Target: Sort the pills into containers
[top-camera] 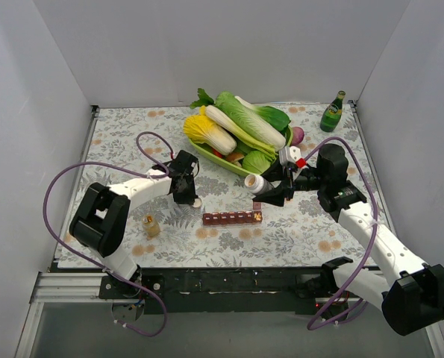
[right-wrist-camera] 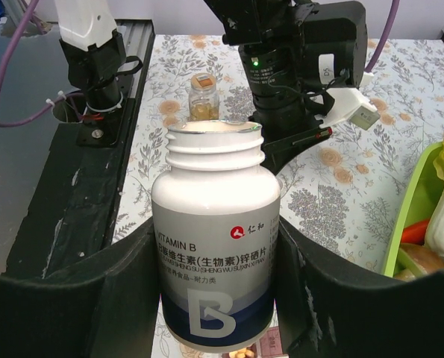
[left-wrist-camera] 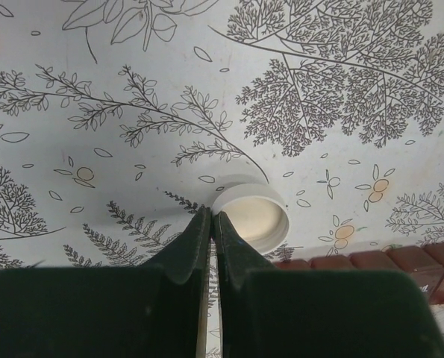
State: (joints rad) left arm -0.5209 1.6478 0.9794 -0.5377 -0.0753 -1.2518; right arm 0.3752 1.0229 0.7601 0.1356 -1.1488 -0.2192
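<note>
Left tool (left-wrist-camera: pixel 211 221) closed, right tool (right-wrist-camera: pixel 218 287) gripping

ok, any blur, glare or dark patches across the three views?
Top external: even light, soft shadows, sharp; the organiser is just small. Left wrist: its fingers dark and soft up close, cap and tablecloth crisp. Right wrist: bottle label sharp, slight sheen at its mouth, jar behind slightly soft.
</note>
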